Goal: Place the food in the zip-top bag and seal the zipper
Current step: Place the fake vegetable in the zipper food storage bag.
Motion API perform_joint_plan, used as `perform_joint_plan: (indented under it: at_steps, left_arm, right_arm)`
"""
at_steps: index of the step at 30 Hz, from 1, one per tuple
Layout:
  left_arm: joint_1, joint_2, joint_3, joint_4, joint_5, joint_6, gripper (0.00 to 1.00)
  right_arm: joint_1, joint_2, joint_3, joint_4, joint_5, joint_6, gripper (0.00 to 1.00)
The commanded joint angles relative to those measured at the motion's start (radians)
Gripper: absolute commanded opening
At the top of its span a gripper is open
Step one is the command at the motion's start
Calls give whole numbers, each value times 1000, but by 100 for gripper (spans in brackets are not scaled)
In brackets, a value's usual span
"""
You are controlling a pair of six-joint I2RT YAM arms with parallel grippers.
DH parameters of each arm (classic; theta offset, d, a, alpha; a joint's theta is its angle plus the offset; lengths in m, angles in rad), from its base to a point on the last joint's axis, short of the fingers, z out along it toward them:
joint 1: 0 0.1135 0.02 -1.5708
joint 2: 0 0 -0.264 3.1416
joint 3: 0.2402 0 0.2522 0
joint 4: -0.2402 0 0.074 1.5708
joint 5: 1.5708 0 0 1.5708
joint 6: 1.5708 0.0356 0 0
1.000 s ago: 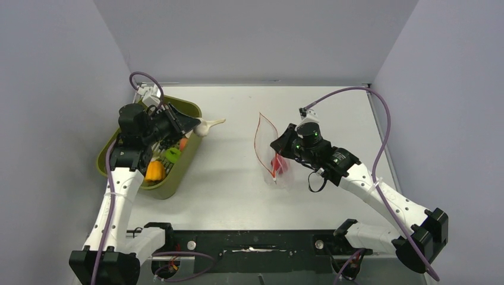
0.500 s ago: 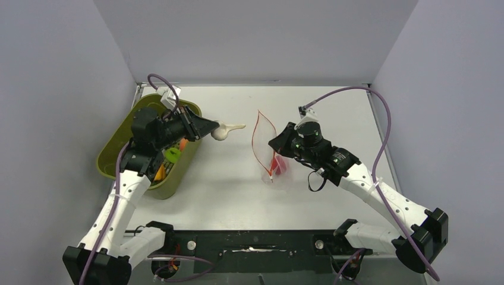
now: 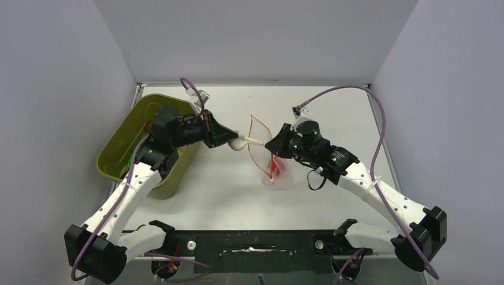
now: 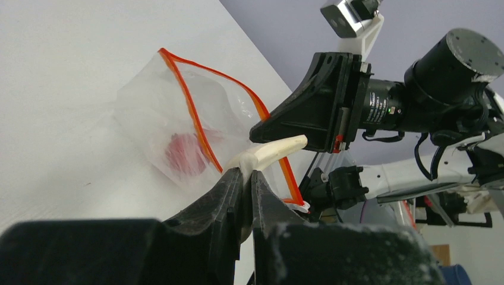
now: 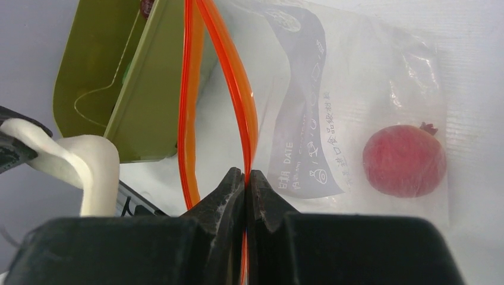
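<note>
Bag [image 3: 282, 178] status: it lies on the table [image 3: 226, 190] with its mouth lifted and spread, facing left. The right gripper [image 3: 268, 145] stands at the right edge of the bag's mouth, jaws clenched on the zipper [image 3: 252, 133] (the orange-red strip). In the right wrist view we see the strip pinched between the fingertips. One red fruit [image 3: 278, 166] sits inside the bag, near its bottom. The left gripper [image 3: 230, 139] is just left of the bag, jaws clamped on a white piece [image 3: 241, 143]. The bulb end of the piece is at the jaws and its tapered tip points into the bag's mouth. We cannot tell whether the tip lies past the zipper. An olive tub [image 3: 119, 148] stands well left of the bag, apart from it.
</note>
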Motion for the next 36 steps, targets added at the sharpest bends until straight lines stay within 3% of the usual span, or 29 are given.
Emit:
perform_joint_plan:
  at_steps: [1,16,36]
  left_arm:
    - [-44,24,49,118,66,77,2]
    - [-114,141,97,0,36,267,2]
    - [-153,208,231,-360,-201,476,0]
  right_arm:
    - [4,8,58,42,-49,-36,0]
    - [12,0,49,61,-125,-65,0]
    - [18,-28,52,28,-100,-86,0]
